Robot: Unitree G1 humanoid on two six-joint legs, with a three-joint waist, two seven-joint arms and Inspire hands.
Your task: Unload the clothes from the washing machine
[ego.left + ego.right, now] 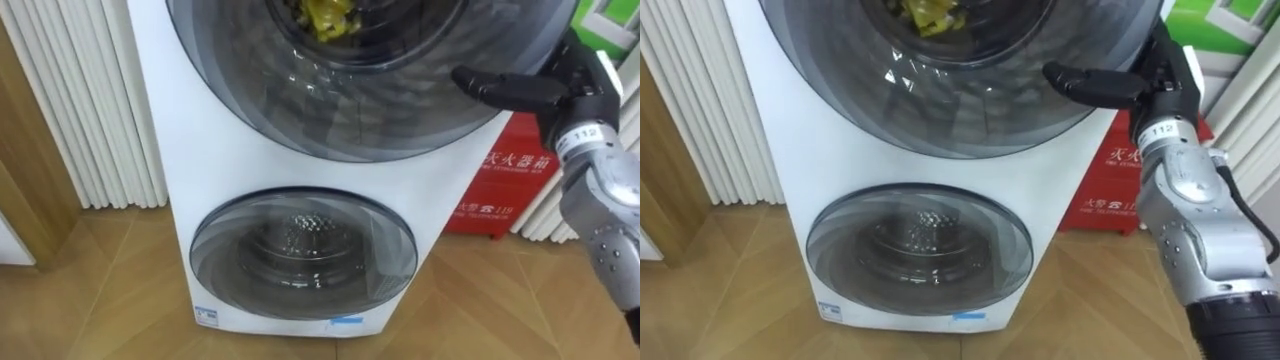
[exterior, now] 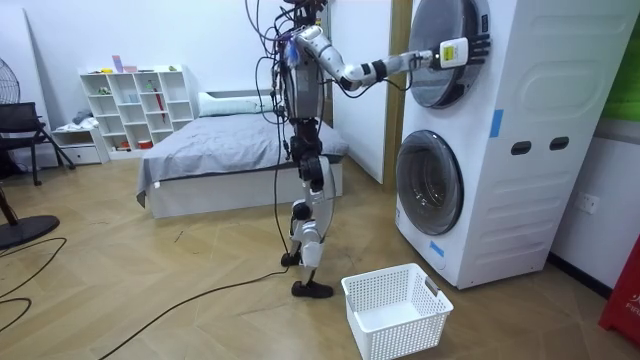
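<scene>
Right hand (image 1: 1145, 88) touches upper door (image 1: 970, 115); yellow cloth (image 1: 925, 15) cut off.

I've got the washing machine (image 1: 185, 150) right in front of me: a white stacked unit with two round dark-glass doors, one above the other. Through the upper door (image 1: 380, 100) I see a crumpled yellow garment (image 1: 325, 18) lying in the drum. The lower door (image 1: 303, 255) is shut, and its perforated metal drum shows through the glass.
</scene>
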